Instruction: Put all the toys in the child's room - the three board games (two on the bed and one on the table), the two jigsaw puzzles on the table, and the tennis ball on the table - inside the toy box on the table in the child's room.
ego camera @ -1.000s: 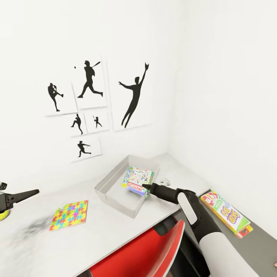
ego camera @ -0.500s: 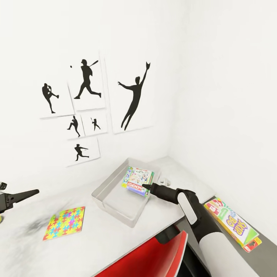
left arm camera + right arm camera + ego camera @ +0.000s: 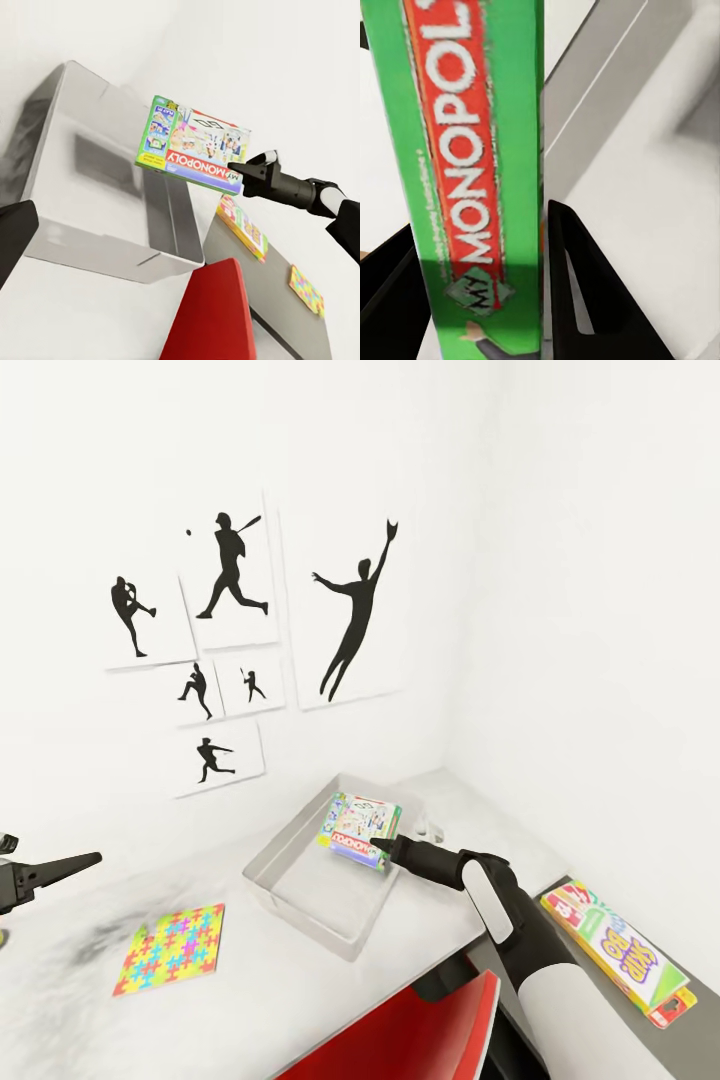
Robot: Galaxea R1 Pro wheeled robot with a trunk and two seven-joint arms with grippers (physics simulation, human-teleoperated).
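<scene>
My right gripper point(image 3: 381, 850) is shut on the edge of a green-and-white Monopoly board game point(image 3: 360, 826), which hangs tilted in the air over the right part of the light grey toy box point(image 3: 300, 895). The left wrist view shows the same board game point(image 3: 191, 142) above the toy box point(image 3: 112, 225). The right wrist view has the game's green edge point(image 3: 472, 187) between my fingers point(image 3: 585, 300). A jigsaw puzzle point(image 3: 172, 950) lies on the light table point(image 3: 260, 990), left of the toy box. The SKIP-BO game point(image 3: 618, 950) lies on the dark top. My left gripper point(image 3: 60, 868) hovers open at far left.
A red chair point(image 3: 420, 1030) stands under the table's front edge, close below my right arm. A second jigsaw puzzle point(image 3: 307, 289) lies on the dark top beyond the SKIP-BO game point(image 3: 244, 229). Black sports silhouette prints point(image 3: 230, 630) hang on the white wall behind the table.
The whole picture has shifted a little, so the camera has moved. My right gripper still holds the Monopoly game over the toy box, and the left gripper keeps its place.
</scene>
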